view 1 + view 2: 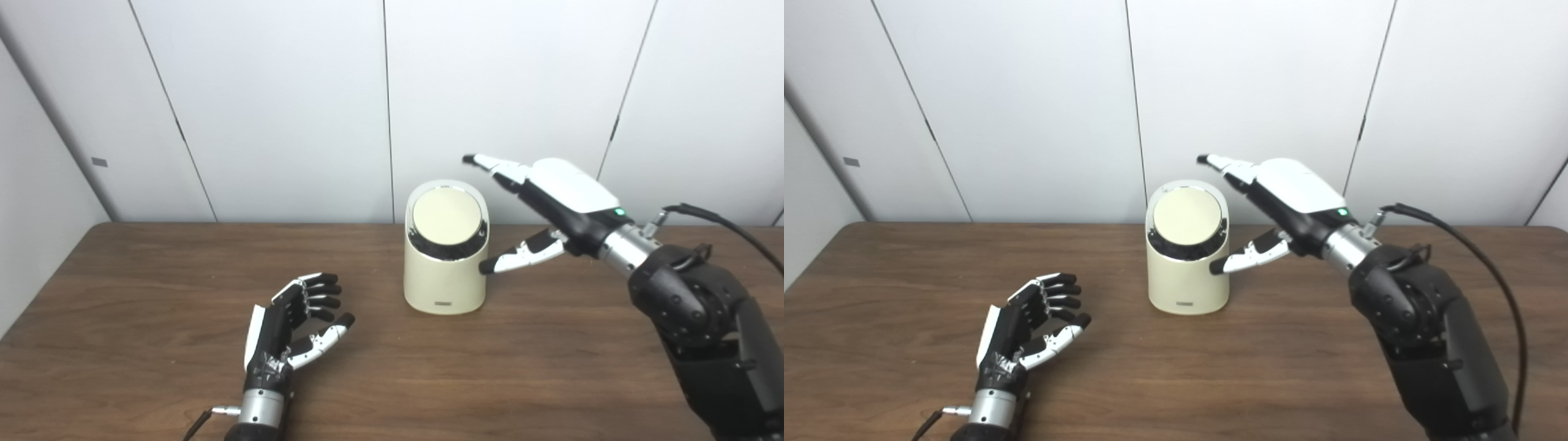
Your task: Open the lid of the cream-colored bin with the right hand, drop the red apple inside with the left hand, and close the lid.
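White wall panels back a brown wooden table (153, 275) holding one cream-colored bin (445, 278) and two robot hands.

One bin stands upright near the table's centre, its single round lid (446, 215) shut and tilted toward the camera. At its 3 o'clock, the right hand (554, 205) hovers with fingers spread, gripping nothing, thumb tip just beside the bin wall. At the bin's 8 o'clock, well apart, the left hand (294, 321) sits low with fingers loosely curled and apart, empty. No apple shows.
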Available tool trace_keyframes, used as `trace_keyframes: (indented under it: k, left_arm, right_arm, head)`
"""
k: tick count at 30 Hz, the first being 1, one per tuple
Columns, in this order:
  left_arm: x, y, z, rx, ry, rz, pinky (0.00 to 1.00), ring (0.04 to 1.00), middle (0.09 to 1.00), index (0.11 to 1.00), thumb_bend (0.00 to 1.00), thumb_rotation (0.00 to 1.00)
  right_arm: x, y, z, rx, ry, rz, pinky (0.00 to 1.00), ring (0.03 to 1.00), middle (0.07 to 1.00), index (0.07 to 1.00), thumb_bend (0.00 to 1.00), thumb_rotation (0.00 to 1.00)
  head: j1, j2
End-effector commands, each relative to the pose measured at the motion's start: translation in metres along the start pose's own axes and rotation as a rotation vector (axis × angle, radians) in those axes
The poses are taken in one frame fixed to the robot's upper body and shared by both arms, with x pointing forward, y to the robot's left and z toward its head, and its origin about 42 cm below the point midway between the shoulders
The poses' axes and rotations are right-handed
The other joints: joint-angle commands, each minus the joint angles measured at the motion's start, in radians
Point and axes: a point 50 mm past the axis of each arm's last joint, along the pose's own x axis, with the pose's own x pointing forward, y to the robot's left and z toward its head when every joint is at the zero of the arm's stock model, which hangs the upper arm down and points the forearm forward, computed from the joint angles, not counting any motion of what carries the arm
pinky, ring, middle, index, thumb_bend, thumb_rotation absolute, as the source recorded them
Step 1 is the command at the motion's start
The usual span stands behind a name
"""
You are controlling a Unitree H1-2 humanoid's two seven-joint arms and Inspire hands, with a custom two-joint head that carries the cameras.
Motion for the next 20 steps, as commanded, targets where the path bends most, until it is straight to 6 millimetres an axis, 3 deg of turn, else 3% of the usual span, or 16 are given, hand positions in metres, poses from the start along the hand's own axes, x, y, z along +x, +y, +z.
trace_keyframes:
  k: [1, 3, 6, 9, 15, 20]
  left_arm:
    - [-0.008, 0.001, -0.007, -0.005, 0.009, -0.002, 0.54, 0.608, 0.655, 0.688, 0.58, 0.0]
    - [-0.008, 0.0, -0.007, -0.008, 0.011, -0.002, 0.55, 0.609, 0.653, 0.688, 0.58, 0.0]
    - [-0.008, 0.001, -0.007, -0.012, 0.011, -0.006, 0.56, 0.611, 0.652, 0.688, 0.58, 0.0]
    - [-0.008, 0.002, -0.007, -0.015, 0.016, -0.003, 0.55, 0.606, 0.649, 0.686, 0.59, 0.0]
    - [-0.006, 0.006, -0.008, -0.014, 0.008, -0.002, 0.54, 0.606, 0.653, 0.686, 0.58, 0.0]
    - [-0.006, 0.008, -0.008, -0.011, 0.003, -0.002, 0.52, 0.599, 0.654, 0.687, 0.57, 0.0]
  right_arm:
    - [-0.013, -0.004, -0.008, 0.1, 0.039, -0.062, 0.74, 0.914, 0.965, 0.999, 0.73, 0.26]
    - [-0.024, 0.005, -0.019, 0.153, 0.088, -0.055, 0.76, 0.936, 0.989, 1.0, 0.76, 0.25]
    - [-0.044, 0.022, -0.034, 0.204, 0.148, -0.057, 0.74, 0.921, 0.976, 1.0, 0.79, 0.32]
    - [-0.064, 0.047, -0.048, 0.323, 0.206, -0.089, 0.8, 0.923, 0.963, 1.0, 0.82, 0.29]
    - [-0.086, 0.083, -0.052, 0.462, 0.197, -0.16, 0.79, 0.899, 0.941, 0.982, 0.8, 0.22]
    - [-0.091, 0.096, -0.051, 0.517, 0.169, -0.213, 0.73, 0.866, 0.914, 0.948, 0.76, 0.16]
  head:
    - [0.001, 0.0]
    - [0.002, -0.004]
    - [-0.003, -0.005]
    - [-0.009, -0.011]
    - [-0.028, -0.017]
    - [-0.034, -0.018]
